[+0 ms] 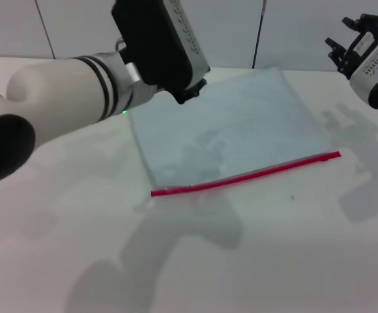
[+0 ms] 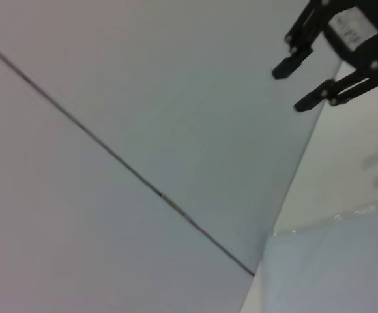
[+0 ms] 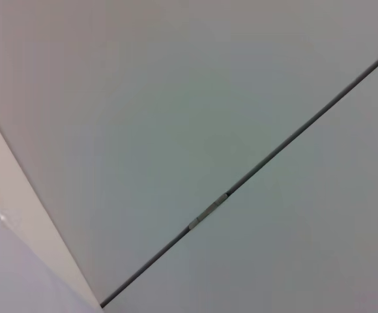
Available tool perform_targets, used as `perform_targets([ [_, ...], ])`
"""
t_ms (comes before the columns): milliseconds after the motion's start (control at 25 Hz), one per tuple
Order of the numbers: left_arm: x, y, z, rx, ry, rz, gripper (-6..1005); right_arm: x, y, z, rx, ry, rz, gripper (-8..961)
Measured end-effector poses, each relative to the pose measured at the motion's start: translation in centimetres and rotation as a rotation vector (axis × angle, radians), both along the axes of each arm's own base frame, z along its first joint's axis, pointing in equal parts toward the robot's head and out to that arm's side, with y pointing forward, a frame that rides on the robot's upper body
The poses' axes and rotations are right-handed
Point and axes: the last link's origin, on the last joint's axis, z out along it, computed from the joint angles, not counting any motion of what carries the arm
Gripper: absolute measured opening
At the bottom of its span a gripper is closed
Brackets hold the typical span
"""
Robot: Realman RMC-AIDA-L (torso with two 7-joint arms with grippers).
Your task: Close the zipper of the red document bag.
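The red document bag (image 1: 231,127) lies flat on the white table, a translucent pale blue-grey pouch. Its zipper (image 1: 247,175) is a thin red strip along the near edge, running from front left up to the right. My left gripper (image 1: 190,93) is raised in front of the bag's far left corner, its black body covering that corner. My right gripper (image 1: 343,39) is raised at the far right, off the bag, open and holding nothing. The left wrist view shows a bag corner (image 2: 335,267) and, farther off, the right gripper (image 2: 297,85) with its fingers apart.
The white table (image 1: 274,261) stretches bare in front of the bag, crossed by arm shadows. A pale panelled wall (image 1: 293,32) with dark seams stands behind. The right wrist view shows mostly that wall (image 3: 176,117) and a seam.
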Motion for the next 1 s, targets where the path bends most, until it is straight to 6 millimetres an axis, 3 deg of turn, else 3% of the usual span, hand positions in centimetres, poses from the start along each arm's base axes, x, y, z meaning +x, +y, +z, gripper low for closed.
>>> perform_targets([
  [160,0.0,0.0,-0.3,-0.005,0.009,-0.006,351,0.0,0.0,0.0,0.001,0.000,-0.001,390],
  [240,0.0,0.1,-0.2,0.005,0.002,-0.012,599,0.0,0.0,0.0,0.001,0.003,-0.002,389],
  [680,-1.0,0.4,2.5,0.181,-0.253,-0.026,826,-0.3,-0.8,-0.3,-0.012,0.219,-0.056,381],
  [1000,-3.9,0.5,3.1,0.296,-0.518,0.003,866,-1.6,-2.1,-1.5,-0.123,0.452,-0.034,380],
])
